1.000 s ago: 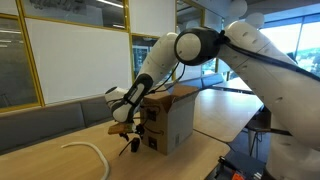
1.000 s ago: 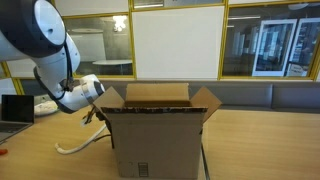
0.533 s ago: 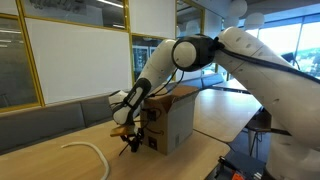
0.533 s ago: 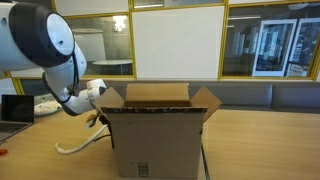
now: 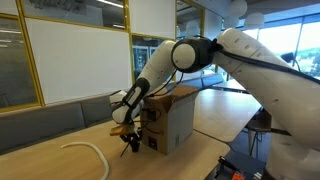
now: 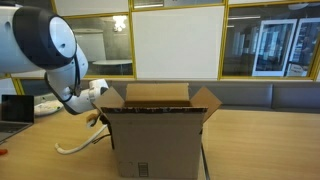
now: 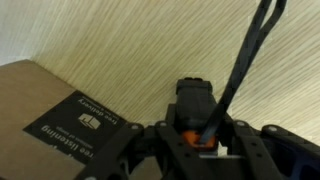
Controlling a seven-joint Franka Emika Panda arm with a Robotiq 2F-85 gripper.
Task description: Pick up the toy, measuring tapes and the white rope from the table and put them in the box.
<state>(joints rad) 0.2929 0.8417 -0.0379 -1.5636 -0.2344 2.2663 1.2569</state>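
Fingers [image 7: 243, 143] set narrow either side of the black measuring tape [image 7: 196, 108], can't tell if they're actually pinching it, tape down at the worktop [image 7: 120, 50] right beside the box [image 5: 172, 120], white rope [image 5: 88, 150] curled nearby

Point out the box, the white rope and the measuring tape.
box [image 6: 160, 135]: in an exterior view, on its front wall.
white rope [image 5: 92, 146]: in an exterior view, on the top of its arc.
measuring tape [image 7: 195, 104]: in the wrist view, on its black casing.
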